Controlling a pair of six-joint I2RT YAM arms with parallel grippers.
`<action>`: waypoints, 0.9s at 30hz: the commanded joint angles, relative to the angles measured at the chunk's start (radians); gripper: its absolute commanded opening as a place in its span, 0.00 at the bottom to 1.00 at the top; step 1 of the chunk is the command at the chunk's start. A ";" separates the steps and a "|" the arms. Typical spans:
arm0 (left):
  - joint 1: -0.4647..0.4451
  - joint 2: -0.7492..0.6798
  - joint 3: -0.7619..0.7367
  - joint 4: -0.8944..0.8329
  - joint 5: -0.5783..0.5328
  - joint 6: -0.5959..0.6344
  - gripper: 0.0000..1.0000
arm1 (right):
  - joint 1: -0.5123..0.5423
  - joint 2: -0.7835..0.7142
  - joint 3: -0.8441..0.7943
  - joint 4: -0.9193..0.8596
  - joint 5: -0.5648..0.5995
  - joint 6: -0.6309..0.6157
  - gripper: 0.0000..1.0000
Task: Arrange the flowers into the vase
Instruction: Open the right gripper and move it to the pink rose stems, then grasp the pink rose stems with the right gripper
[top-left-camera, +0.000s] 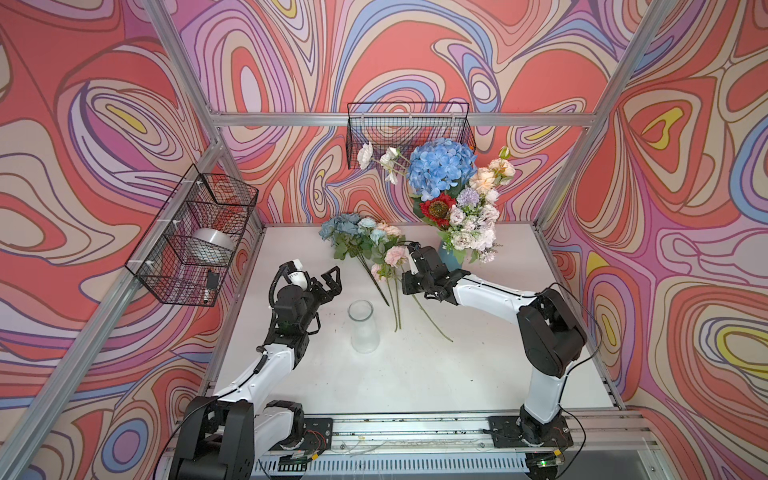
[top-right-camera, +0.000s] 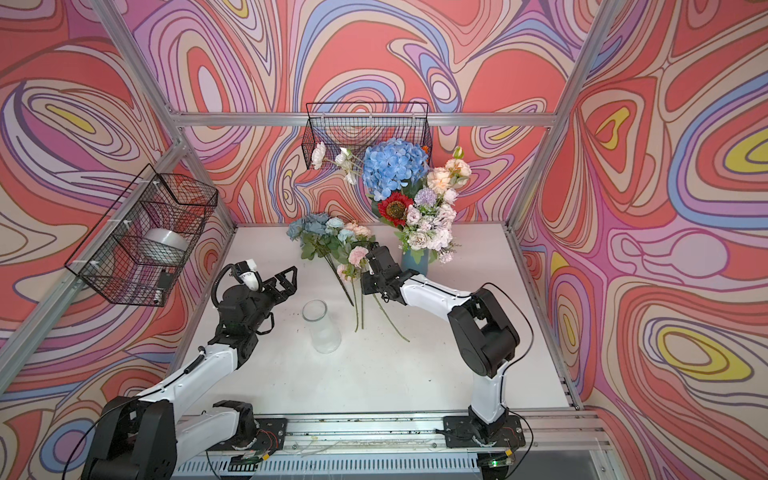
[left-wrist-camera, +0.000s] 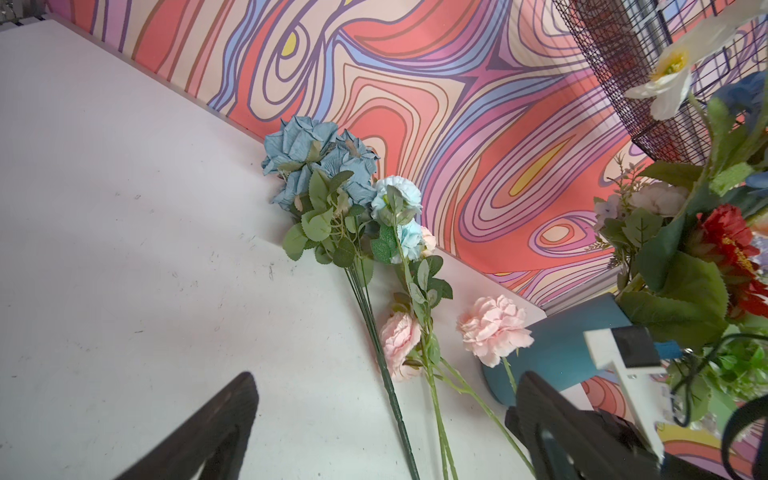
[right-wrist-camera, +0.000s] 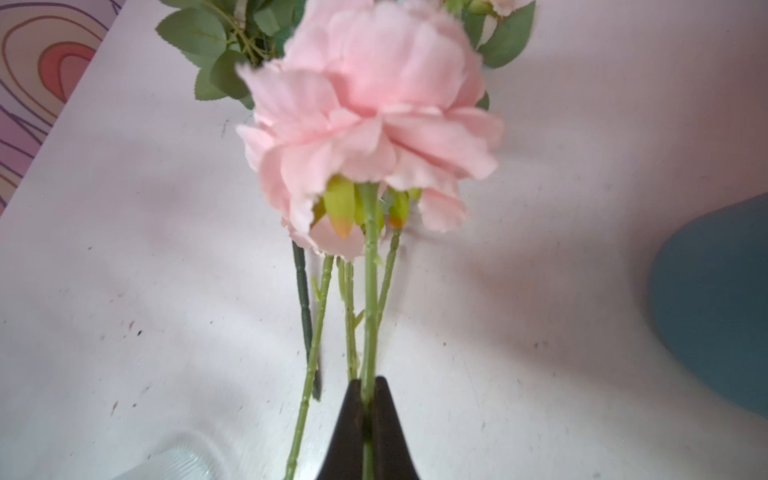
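Note:
A clear glass vase (top-left-camera: 363, 326) (top-right-camera: 321, 326) stands upright and holds nothing, mid-table between the arms. Loose flowers lie behind it: a dusty-blue rose bunch (top-left-camera: 345, 226) (left-wrist-camera: 320, 166) and pink blossoms (top-left-camera: 379, 272), their green stems (top-left-camera: 397, 307) pointing to the front. My right gripper (right-wrist-camera: 366, 390) is shut on the stem of one pink flower (right-wrist-camera: 370, 104) (top-left-camera: 395, 255), just below the bloom, low over the table. My left gripper (top-left-camera: 334, 282) (left-wrist-camera: 388, 382) hovers open left of the stems, with nothing between its fingers.
A blue pot (top-left-camera: 451, 259) at the back right holds a tall bouquet with a blue hydrangea (top-left-camera: 440, 168) and a red sunflower (top-left-camera: 436, 208), close behind the right wrist. Wire baskets hang on the left wall (top-left-camera: 195, 237) and the back wall (top-left-camera: 409, 133).

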 joint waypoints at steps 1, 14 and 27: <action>-0.002 -0.023 -0.013 0.032 -0.006 -0.031 1.00 | 0.010 -0.060 -0.071 -0.068 0.023 -0.019 0.00; -0.002 -0.027 -0.011 0.031 0.038 -0.048 1.00 | 0.010 -0.036 -0.128 -0.129 0.064 -0.078 0.35; -0.002 -0.038 -0.003 0.016 0.032 -0.044 1.00 | 0.065 -0.004 -0.152 -0.168 0.026 -0.117 0.45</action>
